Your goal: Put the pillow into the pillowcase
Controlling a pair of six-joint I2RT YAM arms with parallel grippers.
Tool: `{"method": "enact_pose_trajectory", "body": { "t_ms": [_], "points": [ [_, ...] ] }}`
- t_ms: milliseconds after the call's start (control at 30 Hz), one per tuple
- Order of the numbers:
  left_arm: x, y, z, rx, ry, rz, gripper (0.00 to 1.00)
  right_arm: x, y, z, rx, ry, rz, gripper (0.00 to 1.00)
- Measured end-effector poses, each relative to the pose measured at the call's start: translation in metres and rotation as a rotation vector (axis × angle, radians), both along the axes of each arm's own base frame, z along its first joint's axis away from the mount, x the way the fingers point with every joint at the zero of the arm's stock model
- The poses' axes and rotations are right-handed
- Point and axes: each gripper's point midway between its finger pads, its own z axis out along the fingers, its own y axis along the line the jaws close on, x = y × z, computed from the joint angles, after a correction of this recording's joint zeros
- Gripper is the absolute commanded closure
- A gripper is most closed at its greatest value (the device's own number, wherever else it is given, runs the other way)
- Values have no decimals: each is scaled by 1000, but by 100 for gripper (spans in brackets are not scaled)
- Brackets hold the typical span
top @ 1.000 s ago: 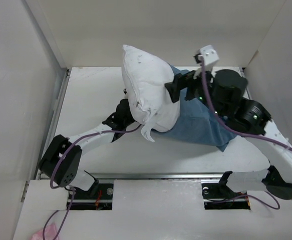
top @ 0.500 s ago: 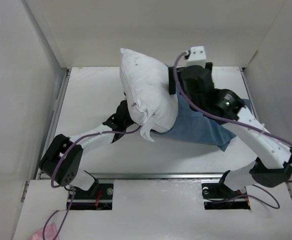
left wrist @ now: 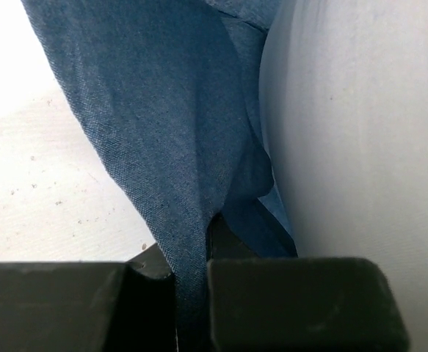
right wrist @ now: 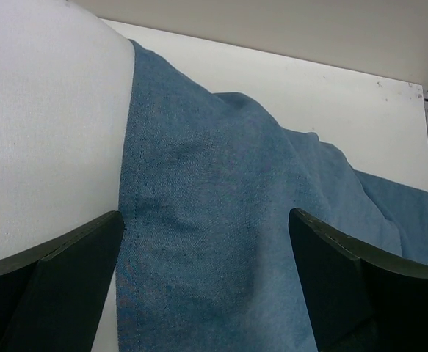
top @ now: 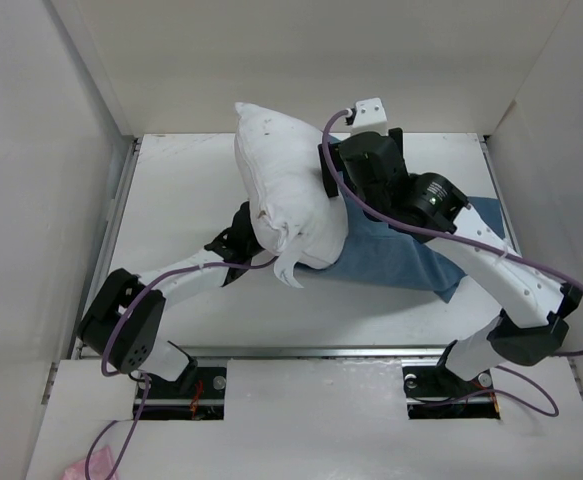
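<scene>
A: Pillow (top: pixel 286 195) sits centre frame in the top view, propped up and plump. Its lower end overlaps the pillowcase (top: pixel 401 262), which lies flat on the table (top: pixel 171 200) toward centre right. Can't tell how far in it is.

B: End effectors?

A: Left end effector (left wrist: pixel 191 282) is clenched on a fold of pillowcase cloth, with the pillow pressing just beside it at the right of the wrist view. Right end effector (right wrist: pixel 206 293) is released, fingers spread wide over the blue cloth, pillow edge at upper left.

B: Risks?

A: Probably the thin cloth slips out of the left pinch if the pillow gets shoved hard, and then the mouth collapses. The plump pillow could also topple toward the left of the frame, since it looks braced on one side only.

B: Arm poses?

A: Left arm reaches low from lower left, wrist tucked under the pillow. Right arm arcs up from lower right, elbow high, wrist at the pillow's right flank.
</scene>
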Motion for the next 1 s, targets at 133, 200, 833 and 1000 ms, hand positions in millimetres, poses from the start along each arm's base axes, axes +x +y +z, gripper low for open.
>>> {"method": "enact_pose_trajectory", "body": {
  "t_ms": [133, 200, 833, 1000],
  "points": [
    [0, 3, -1, 12, 3, 10, 100, 0, 6, -3, 10, 12, 19, 4],
    [-1, 4, -2, 17, 6, 13, 100, -1, 9, -7, 16, 20, 32, 13],
    [11, 38, 93, 115, -140, 144, 100, 11, -45, 15, -31, -129, -362, 100],
    [46, 60, 206, 117, -312, 250, 100, 15, -91, 86, 47, -247, -473, 100]
  ]
}}
